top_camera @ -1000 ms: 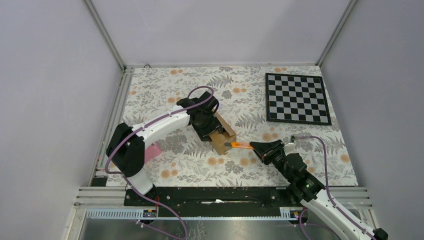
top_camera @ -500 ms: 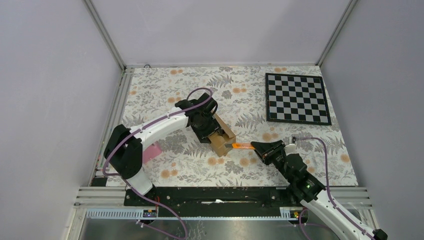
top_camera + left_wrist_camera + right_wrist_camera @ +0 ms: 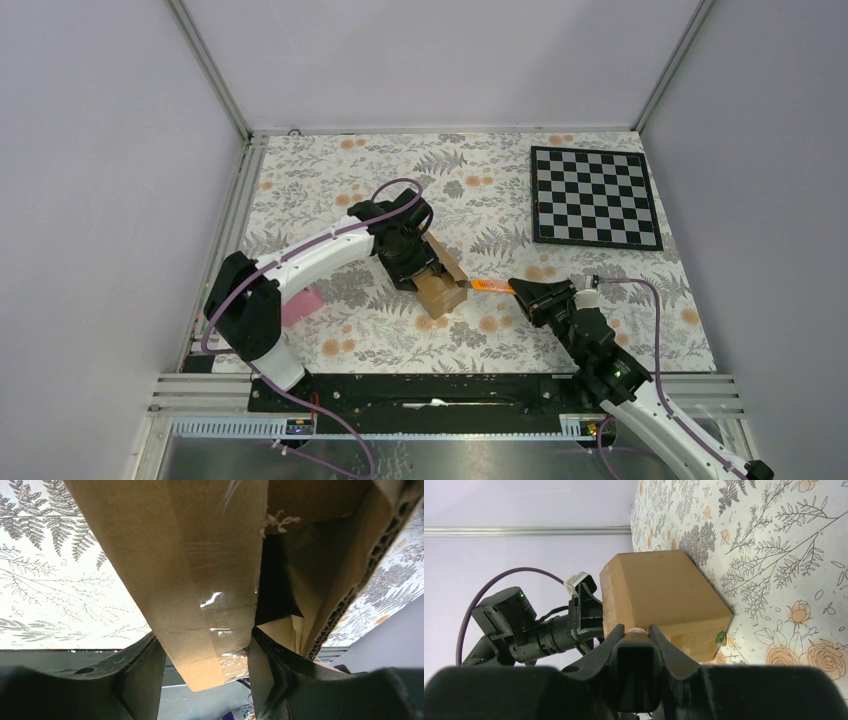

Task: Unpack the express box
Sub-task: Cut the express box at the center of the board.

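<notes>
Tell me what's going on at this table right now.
The robot is partway through opening the express box, which sits on the floral table. The left gripper is clamped on the box and holds it in place. The right gripper grips an orange cutter with its tip at the box's end, though actual contact is hard to confirm. The left wrist view shows torn tape and a dark gap between the flaps. Nothing has been taken out yet.
</notes>
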`<state>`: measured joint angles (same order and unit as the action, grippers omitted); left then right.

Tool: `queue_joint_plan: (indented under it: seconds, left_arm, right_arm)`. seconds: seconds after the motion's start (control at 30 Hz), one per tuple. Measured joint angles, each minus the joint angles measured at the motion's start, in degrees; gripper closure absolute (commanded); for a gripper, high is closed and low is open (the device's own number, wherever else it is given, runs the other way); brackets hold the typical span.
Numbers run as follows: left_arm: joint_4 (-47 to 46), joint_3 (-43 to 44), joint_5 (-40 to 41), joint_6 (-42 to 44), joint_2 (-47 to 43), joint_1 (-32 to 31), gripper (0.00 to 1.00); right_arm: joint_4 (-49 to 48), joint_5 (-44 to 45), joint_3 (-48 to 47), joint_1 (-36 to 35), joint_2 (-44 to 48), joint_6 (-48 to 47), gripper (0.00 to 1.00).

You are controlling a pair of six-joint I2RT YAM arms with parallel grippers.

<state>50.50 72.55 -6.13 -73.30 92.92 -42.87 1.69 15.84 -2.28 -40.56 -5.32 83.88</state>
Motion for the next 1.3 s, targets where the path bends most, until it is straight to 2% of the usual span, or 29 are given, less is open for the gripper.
queue_joint_plan:
  seconds: [0.3,0.6,0.7,0.87,1.0,1.03,1.13,1.2,1.3]
  left_arm:
    - [-0.3,-1.5,0.1,0.0,-1.7,-0.1,0.99]
    - [-8.6,-11.3,0.1,-2.8,-10.1,0.0,0.97]
    - [-10.5,-13.4,0.0,-3.3,-11.9,0.1,0.94]
    - [-14.0,-16.7,-1.2,-3.3,-14.9,1.3,0.81]
    - [-15.7,-18.1,-2.5,-2.9,-16.3,2.4,0.79]
    - [-16.2,-18.5,-2.8,-2.8,-16.7,2.7,0.77]
    - [-17.7,-19.6,-4.0,-2.1,-17.9,3.7,0.59]
    - [-18.3,-20.2,-4.5,-1.4,-18.5,4.3,0.43]
    - [-18.4,-20.2,-4.9,0.0,-18.7,4.8,0.33]
  right_arm:
    - [0.2,0.8,-0.1,0.0,-0.4,0.0,1.0]
    - [-2.4,-1.2,-1.2,0.0,-4.3,-0.1,1.0]
    - [-2.4,-1.6,-1.3,0.1,-4.3,-0.3,1.0]
    - [-2.4,-1.8,-1.5,0.0,-4.3,-0.3,1.0]
    - [-2.4,-1.8,-2.0,0.0,-4.4,-0.5,1.0]
    - [-2.5,-1.8,-2.2,0.1,-4.6,-0.5,1.0]
    - [-2.9,-1.8,-2.6,0.1,-5.2,-0.5,1.0]
    - [-3.3,-1.8,-2.7,0.1,-5.6,-0.5,1.0]
    - [-3.7,-1.8,-2.7,0.1,-6.1,-0.9,1.0]
